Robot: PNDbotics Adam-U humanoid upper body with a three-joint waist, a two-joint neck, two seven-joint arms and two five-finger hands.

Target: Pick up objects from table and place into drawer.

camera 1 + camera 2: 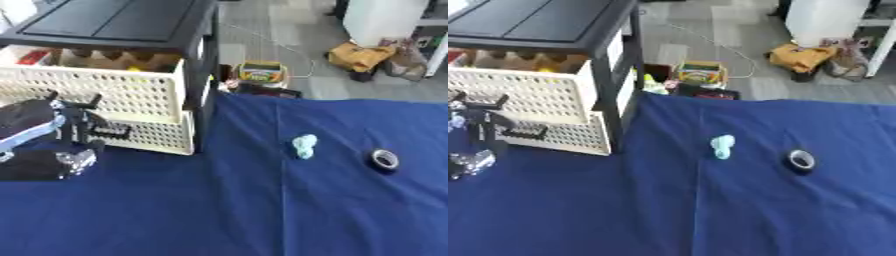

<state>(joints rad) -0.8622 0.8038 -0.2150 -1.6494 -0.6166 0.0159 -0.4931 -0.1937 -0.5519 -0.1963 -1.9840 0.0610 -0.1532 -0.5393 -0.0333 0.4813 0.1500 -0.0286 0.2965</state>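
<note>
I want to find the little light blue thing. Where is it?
The light blue thing lies on the blue tablecloth, right of the middle in the left eye view, between the white drawer and the black tape roll.

Grey tiled floor (262,35) w/ yellow bag (359,56), white cabinet (385,20) top right.

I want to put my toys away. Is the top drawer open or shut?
Open. The top drawer sticks out from under the black cabinet top, and you can see things lying inside it behind its cream holed front.
</note>
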